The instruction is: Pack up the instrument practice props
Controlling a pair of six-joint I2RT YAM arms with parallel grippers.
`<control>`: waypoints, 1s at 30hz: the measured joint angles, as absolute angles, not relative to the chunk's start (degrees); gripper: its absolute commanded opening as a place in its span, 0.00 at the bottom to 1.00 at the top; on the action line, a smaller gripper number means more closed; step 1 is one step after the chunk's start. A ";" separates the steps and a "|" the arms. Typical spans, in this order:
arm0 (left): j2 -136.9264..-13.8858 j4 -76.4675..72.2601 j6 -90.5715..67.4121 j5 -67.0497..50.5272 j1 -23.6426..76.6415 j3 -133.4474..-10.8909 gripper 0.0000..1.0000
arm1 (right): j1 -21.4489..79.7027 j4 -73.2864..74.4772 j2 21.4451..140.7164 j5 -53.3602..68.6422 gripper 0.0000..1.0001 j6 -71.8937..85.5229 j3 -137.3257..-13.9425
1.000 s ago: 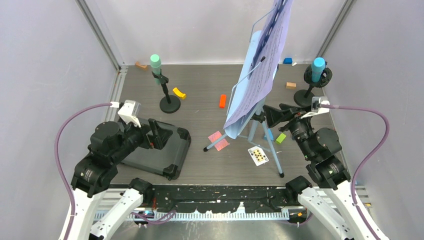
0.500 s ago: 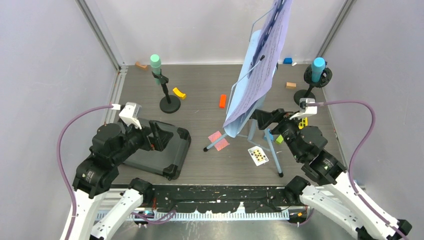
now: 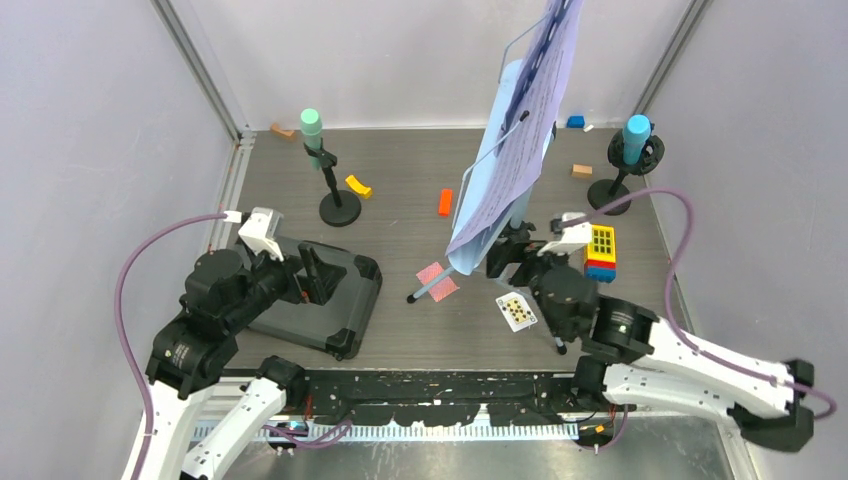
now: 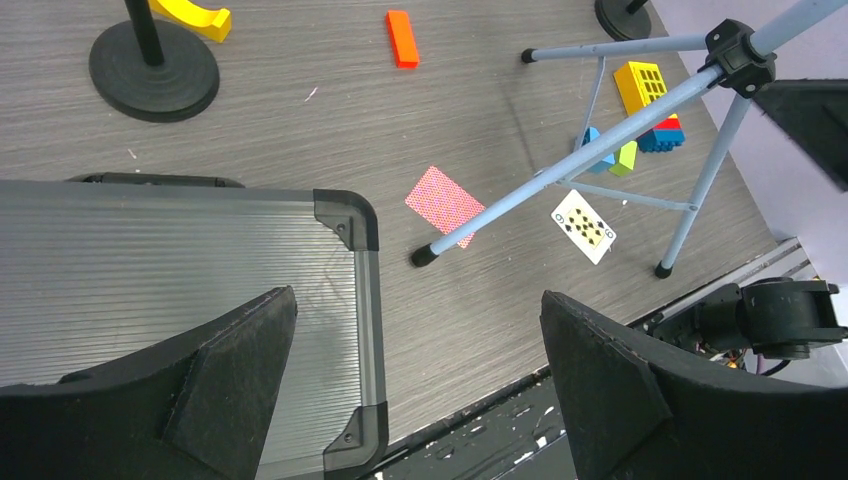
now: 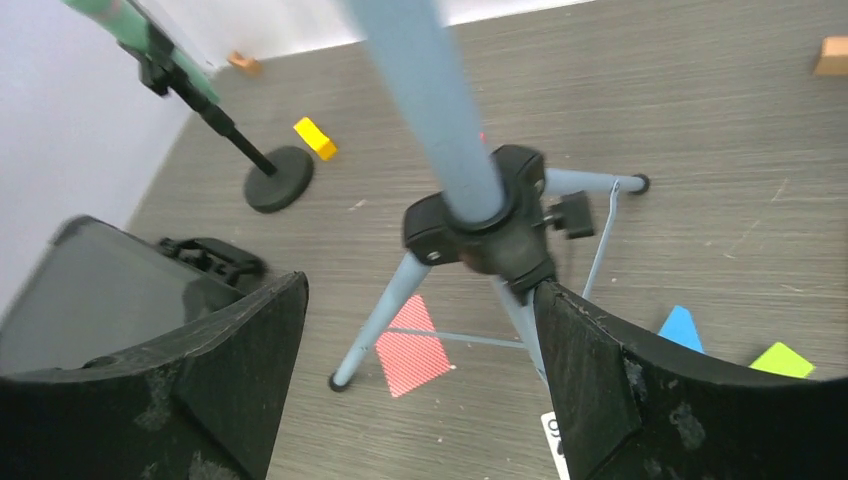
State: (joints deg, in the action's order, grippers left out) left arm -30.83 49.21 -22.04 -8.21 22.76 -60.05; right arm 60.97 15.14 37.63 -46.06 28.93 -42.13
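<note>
Standing: two mic poles (image 3: 328, 176) (image 3: 620, 180), one music rack (image 3: 509, 90)

The table (image 4: 480, 90) looks matt wood-grain, the case lid (image 4: 150, 260) ribbed metal, the tripod legs (image 4: 520, 194) smooth.

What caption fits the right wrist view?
Open right gripper faces the black hub of the pale blue tripod music rack.

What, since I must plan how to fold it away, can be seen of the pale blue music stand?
The music stand stands upright, right of the middle of the table. It is a pale blue perforated rack, tilted back and carrying lilac pages, on a pale blue pole with three spread tubular legs. The legs join at a black hub with a small knob, and their black-capped feet rest on the table. The open jaws of the right gripper flank the hub, apparently without touching it.
</note>
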 measured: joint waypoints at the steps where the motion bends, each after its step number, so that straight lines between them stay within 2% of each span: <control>1: -30.83 49.23 -22.00 -8.21 22.76 -60.05 0.95 | 63.75 15.20 39.79 -49.04 0.89 28.84 -42.76; 7: -30.33 50.24 -21.23 -8.19 22.76 -60.05 0.95 | 76.18 15.51 52.86 -70.26 0.89 27.57 -47.97; 13: -29.32 51.79 -20.12 -8.14 22.76 -60.07 0.95 | 78.30 23.44 60.29 -81.56 0.91 36.29 -54.43; 22: -28.64 53.82 -18.61 -7.66 22.76 -60.07 0.95 | 73.52 38.02 66.54 -84.73 0.90 53.71 -58.87; 30: -28.64 54.48 -17.50 -7.18 22.76 -60.07 0.95 | 66.92 51.18 75.13 -82.48 0.78 67.96 -64.38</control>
State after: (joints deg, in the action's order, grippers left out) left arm -28.64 54.48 -17.50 -7.18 22.76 -60.07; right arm 66.92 51.18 75.13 -82.48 67.96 -64.38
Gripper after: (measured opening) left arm 0.952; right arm 0.826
